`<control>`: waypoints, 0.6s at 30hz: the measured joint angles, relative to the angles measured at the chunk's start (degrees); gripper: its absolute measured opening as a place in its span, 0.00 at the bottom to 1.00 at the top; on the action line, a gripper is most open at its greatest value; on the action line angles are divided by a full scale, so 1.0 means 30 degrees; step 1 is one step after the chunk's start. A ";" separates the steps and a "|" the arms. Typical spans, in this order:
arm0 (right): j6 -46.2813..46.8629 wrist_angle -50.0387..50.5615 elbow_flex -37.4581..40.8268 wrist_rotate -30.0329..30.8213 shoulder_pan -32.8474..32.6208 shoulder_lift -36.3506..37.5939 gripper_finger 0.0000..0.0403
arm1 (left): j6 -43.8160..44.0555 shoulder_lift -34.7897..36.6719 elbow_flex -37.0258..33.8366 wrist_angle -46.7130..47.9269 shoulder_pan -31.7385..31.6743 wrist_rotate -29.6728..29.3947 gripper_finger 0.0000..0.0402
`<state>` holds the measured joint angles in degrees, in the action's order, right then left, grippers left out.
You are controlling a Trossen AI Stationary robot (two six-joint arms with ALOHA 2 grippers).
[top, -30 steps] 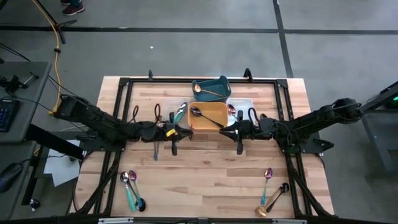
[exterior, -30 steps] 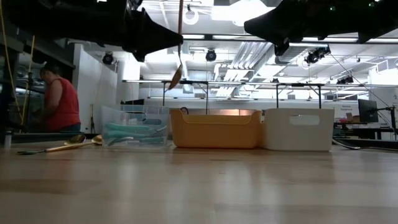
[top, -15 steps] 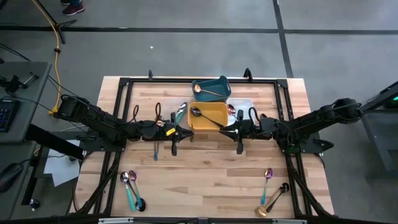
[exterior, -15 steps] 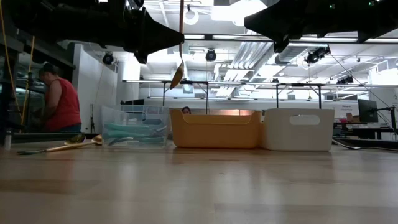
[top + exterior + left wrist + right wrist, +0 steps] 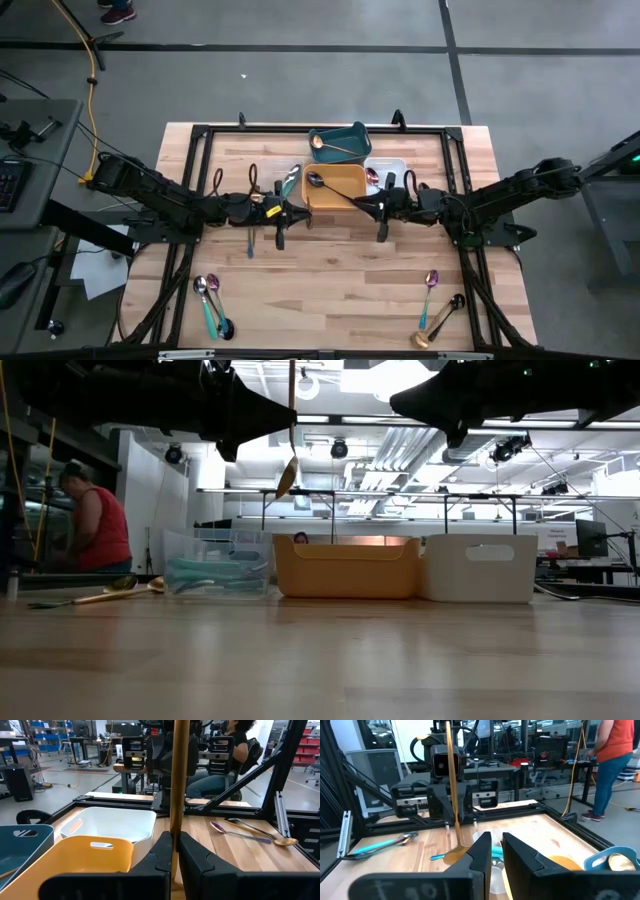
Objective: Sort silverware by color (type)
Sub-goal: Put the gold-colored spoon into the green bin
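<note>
My left gripper [image 5: 293, 212] hangs above the table just near the orange tray [image 5: 345, 195], shut on a gold spoon [image 5: 288, 470]. The spoon stands upright, bowl down. My right gripper [image 5: 366, 208] faces it over the orange tray's near right corner. Its fingers [image 5: 482, 851] stand a narrow gap apart with nothing between them. A black spoon [image 5: 328, 187] lies in the orange tray. The teal tray [image 5: 352, 135] holds a gold spoon [image 5: 330, 147]. A pink-purple spoon [image 5: 372, 177] lies in the white tray [image 5: 393, 166]. My left gripper pinches the gold spoon's handle [image 5: 174, 831] between its two fingers, about midway along it. The fingers come level from the table's left and lie across the handle. The spoon hangs upright and clear of the table, its bowl [image 5: 454, 855] below the fingers.
A clear tray [image 5: 215, 565] with teal-handled pieces stands left of the orange tray. Loose spoons lie near the front left [image 5: 210, 300] and front right [image 5: 438, 305] of the table. A teal-handled piece [image 5: 380, 846] lies under the left arm. A person in red [image 5: 95, 520] stands beyond the table.
My right gripper has turned slightly toward the table's far edge. Both arms have otherwise kept their places, and the gold spoon still hangs upright in my left gripper.
</note>
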<state>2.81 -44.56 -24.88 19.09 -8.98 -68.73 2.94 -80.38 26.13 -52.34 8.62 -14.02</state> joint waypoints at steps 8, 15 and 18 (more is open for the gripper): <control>0.0011 0.0015 0.0000 0.0004 0.0000 0.0000 0.10 | -0.0035 0.0000 0.0000 -0.0007 0.0000 0.0000 0.01; 0.0051 -0.0024 0.0000 0.0014 -0.0003 0.0000 0.10 | -0.0044 0.0000 0.0000 -0.0007 -0.0007 0.0000 0.01; 0.0051 -0.0289 0.0000 0.0058 -0.0003 0.0000 0.10 | -0.0007 0.0000 0.0000 -0.0007 -0.0007 0.0000 0.01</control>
<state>2.96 -45.42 -24.88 19.27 -8.99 -68.73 2.92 -80.38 26.13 -52.36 8.60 -14.02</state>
